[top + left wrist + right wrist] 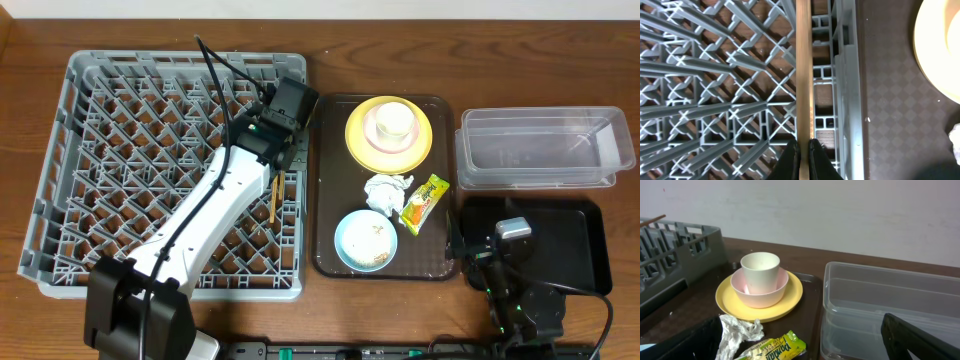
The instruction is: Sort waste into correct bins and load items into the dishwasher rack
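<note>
My left gripper (274, 168) (804, 150) is shut on the wooden chopsticks (272, 200) (804, 75), held low over the right side of the grey dishwasher rack (130, 150) (715, 75). The yellow plate (388, 135) (760, 307) carries a pink bowl (760, 292) with a white cup (392, 120) (760, 270) inside. In front of it lie the crumpled napkin (387, 190) (737, 332) and the yellow-green wrapper (424, 202) (772, 350). A light-blue bowl (366, 241) holds food scraps. My right gripper (468, 238) (800, 330) stands open, empty, right of the wrapper.
All the dishes and waste sit on a dark brown tray (330, 180) (890, 100) beside the rack. The clear tub (545, 148) (880, 305) stands at the right rear, with the black tray (560, 245) in front of it under my right arm.
</note>
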Tool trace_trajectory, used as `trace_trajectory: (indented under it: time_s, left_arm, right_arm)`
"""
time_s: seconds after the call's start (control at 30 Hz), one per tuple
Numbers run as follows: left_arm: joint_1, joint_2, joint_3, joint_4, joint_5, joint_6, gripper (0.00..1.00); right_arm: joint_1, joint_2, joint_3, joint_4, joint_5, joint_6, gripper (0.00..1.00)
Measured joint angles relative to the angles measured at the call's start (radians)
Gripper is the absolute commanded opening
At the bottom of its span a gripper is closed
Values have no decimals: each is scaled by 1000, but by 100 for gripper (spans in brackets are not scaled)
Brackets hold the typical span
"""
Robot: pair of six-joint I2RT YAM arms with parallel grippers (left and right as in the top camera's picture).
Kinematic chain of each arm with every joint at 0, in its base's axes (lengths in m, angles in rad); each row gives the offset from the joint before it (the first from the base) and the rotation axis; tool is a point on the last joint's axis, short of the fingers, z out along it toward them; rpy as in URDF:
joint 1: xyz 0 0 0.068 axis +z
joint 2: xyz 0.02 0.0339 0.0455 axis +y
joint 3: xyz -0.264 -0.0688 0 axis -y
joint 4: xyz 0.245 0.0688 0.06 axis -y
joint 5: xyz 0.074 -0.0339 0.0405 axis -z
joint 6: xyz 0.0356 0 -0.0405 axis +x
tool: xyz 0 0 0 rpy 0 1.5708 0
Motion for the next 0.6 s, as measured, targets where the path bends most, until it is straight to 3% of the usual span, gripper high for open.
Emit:
trace_trajectory:
  time_s: [0.6]
  left_arm:
    - [0,1,-59,43,15,-158,17]
  right_arm:
    - [0,0,0,0,0,0,99]
